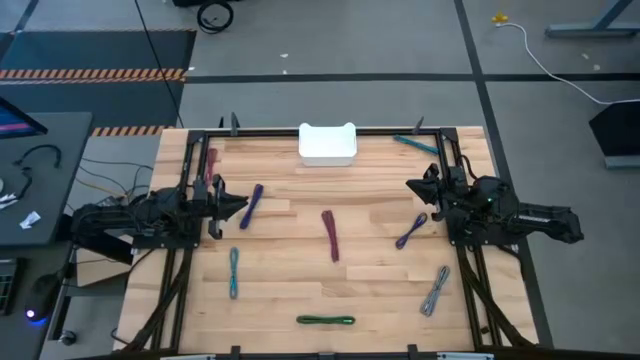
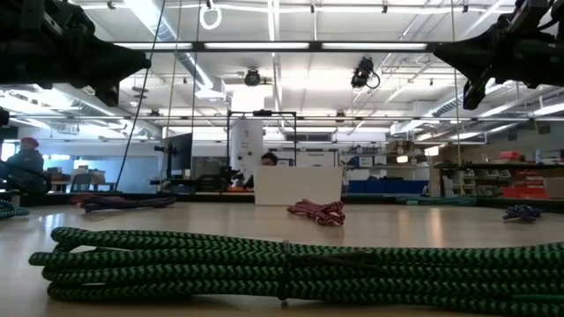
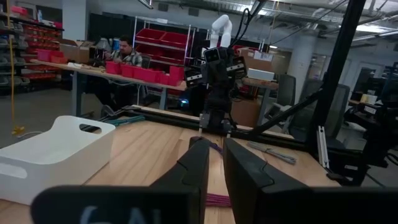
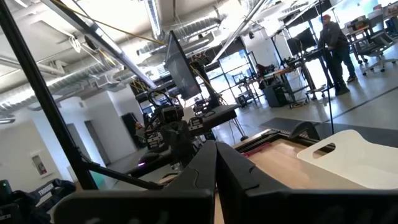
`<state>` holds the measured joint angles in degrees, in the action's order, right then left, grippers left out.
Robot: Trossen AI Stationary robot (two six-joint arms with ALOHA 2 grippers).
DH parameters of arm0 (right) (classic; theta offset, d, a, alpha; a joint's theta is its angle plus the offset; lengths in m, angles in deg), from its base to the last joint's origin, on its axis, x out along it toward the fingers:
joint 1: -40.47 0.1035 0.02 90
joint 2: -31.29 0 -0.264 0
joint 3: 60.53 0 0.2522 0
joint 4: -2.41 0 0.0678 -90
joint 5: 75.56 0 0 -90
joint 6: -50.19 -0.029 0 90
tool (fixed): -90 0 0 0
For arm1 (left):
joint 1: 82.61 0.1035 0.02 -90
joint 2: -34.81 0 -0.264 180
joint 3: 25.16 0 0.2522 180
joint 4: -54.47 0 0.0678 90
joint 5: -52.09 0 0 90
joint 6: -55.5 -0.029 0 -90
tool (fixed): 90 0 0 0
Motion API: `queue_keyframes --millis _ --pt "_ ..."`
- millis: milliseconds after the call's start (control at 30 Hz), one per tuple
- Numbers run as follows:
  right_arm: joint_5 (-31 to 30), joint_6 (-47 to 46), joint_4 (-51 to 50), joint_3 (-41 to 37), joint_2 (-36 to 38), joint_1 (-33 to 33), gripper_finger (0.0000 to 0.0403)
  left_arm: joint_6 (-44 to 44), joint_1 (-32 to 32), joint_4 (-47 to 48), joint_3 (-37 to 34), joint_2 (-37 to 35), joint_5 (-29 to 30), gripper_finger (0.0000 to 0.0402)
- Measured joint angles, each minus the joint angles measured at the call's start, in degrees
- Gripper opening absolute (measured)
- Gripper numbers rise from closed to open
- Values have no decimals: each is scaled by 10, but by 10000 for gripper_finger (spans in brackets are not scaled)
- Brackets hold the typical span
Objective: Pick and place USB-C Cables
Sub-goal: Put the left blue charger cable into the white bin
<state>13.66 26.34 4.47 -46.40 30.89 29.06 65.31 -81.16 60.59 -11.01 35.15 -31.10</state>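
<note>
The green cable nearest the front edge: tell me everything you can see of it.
The green cable is a short folded bundle with a braided green-and-black sheath, cinched near its middle by a thin tie. It lies flat and straight, parallel to the wooden table's front edge. Nothing but the table touches it; both hands are well away from it.

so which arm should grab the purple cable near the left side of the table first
Left, probably. The left gripper sits right beside the purple cable, with its tips pointing at it. The right gripper waits across the table, closer to another purple cable, so it would need a longer reach.
</note>
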Motion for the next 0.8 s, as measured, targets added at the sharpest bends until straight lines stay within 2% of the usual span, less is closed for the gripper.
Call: queue_keyframes --millis 367,500,567,667,800 --pt "-1 0 0 0 0 0 10 0 0 -5 0 0 0 51" --pt "-1 0 0 0 0 0 10 -3 0 -55 0 0 2 55" --pt "-1 0 0 0 0 0 10 -31 0 -131 0 2 32 56" --pt "-1 0 0 0 0 0 10 -58 1 -244 0 19 120 53" --pt "-1 0 0 0 0 0 10 -87 5 -220 33 93 224 45"
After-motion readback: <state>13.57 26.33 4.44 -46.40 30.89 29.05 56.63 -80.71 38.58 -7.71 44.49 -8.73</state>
